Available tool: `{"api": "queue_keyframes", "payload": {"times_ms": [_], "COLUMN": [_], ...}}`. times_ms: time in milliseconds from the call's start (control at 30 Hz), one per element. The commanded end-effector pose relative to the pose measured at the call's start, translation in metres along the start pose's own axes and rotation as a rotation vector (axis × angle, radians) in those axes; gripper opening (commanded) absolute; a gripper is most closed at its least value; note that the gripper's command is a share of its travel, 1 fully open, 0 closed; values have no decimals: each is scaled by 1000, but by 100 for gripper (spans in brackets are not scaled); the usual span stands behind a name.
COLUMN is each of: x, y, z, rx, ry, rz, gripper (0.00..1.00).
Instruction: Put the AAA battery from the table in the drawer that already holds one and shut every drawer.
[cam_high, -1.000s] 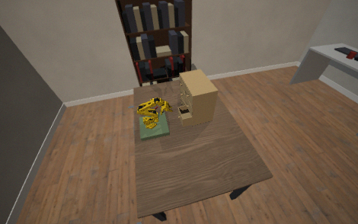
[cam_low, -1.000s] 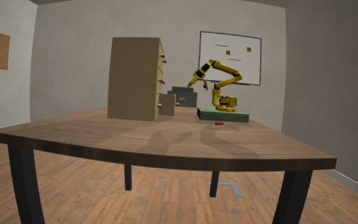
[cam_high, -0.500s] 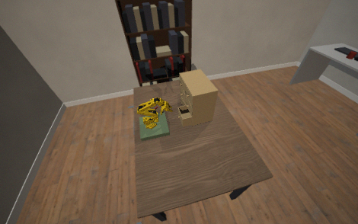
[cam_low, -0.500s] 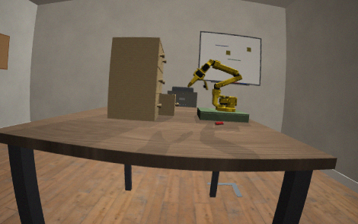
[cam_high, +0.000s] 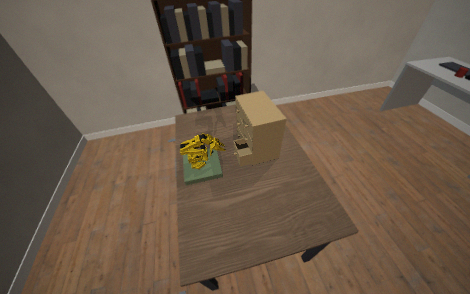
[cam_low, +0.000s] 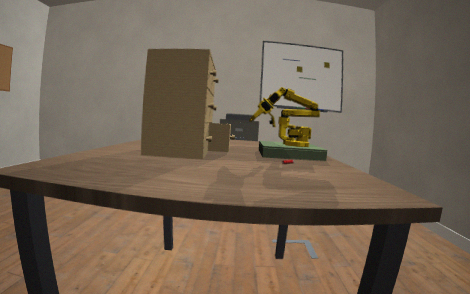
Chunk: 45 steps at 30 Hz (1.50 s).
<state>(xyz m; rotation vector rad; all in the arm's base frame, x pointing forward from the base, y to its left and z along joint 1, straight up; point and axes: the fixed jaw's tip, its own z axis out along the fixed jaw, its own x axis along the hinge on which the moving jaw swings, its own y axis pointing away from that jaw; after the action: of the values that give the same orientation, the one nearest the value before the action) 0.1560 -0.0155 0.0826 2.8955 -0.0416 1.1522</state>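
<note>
A tan drawer cabinet (cam_high: 260, 127) stands on the wooden table; it also shows in the exterior view (cam_low: 177, 102). One low drawer (cam_high: 243, 146) (cam_low: 219, 137) is pulled partly out towards the arm; the others look shut. What lies inside it is hidden. A small red battery (cam_low: 286, 161) lies on the table just in front of the arm's green base (cam_low: 292, 150). My yellow arm reaches towards the cabinet. My gripper (cam_low: 261, 119) hangs in the air between base and cabinet, above the pulled-out drawer's level, with jaws wide apart and nothing in them. In the top view it (cam_high: 220, 145) is too small to judge.
The green base plate (cam_high: 201, 169) sits at the table's left side. A bookshelf (cam_high: 207, 50) stands behind the table. A dark grey box (cam_low: 242, 126) shows behind the pulled-out drawer. A white desk (cam_high: 435, 75) stands at the far right.
</note>
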Motion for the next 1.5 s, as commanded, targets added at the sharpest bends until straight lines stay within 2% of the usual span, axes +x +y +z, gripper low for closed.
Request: {"api": "queue_keyframes", "payload": {"times_ms": [0, 633, 1133, 1467], "x": [-6, -6, -2, -5], "y": [3, 3, 3, 2], "z": [6, 6, 42, 44], "rx": [-17, -17, -11, -10], "ry": [44, 44, 44, 39], "rz": [-5, -5, -5, -5], "gripper": [21, 21, 21, 21]}}
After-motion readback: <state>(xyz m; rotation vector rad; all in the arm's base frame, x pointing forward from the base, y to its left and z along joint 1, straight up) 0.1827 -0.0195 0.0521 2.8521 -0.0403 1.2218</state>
